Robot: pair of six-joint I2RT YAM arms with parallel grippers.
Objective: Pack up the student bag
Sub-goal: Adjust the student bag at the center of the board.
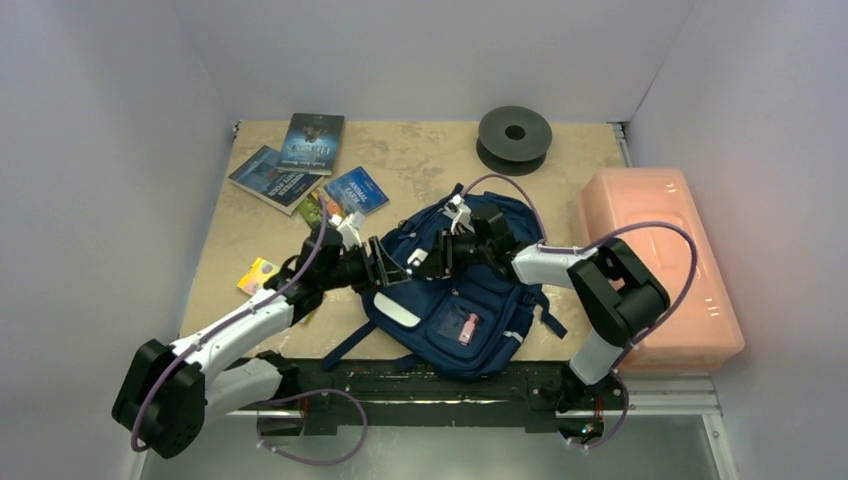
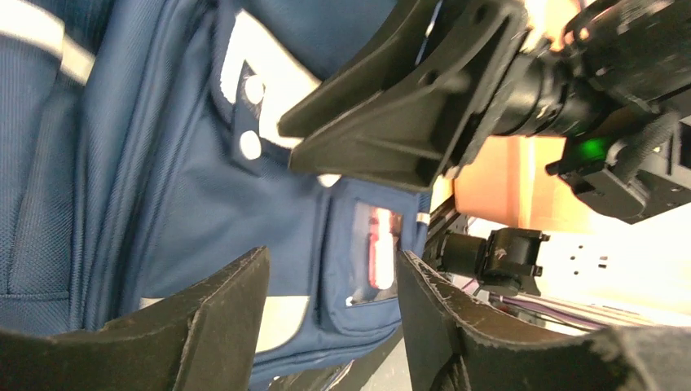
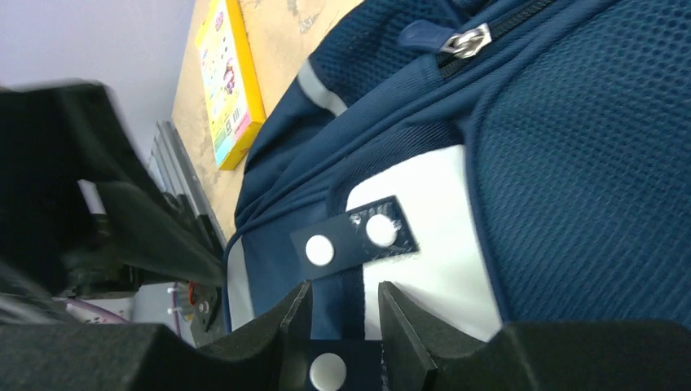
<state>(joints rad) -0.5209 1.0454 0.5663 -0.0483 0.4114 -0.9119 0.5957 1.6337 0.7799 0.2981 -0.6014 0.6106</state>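
**Both pincers meet over the student bag**

From above, you see the student bag (image 1: 455, 300) lying on the worktop (image 1: 420, 170) at its near edge, between the books (image 1: 300, 160) and the pink box (image 1: 660, 265). The left pincer (image 1: 390, 270) and right pincer (image 1: 435, 258) face each other over its top.

Your left wrist view shows its pincer (image 2: 330, 314) spread apart above the bag's front pocket.

Your right wrist view shows its pincer (image 3: 344, 314) partly open at a dark snap strap (image 3: 352, 305); whether it grips, you cannot tell.

White-walled lab enclosure (image 1: 120, 120), bolted arms
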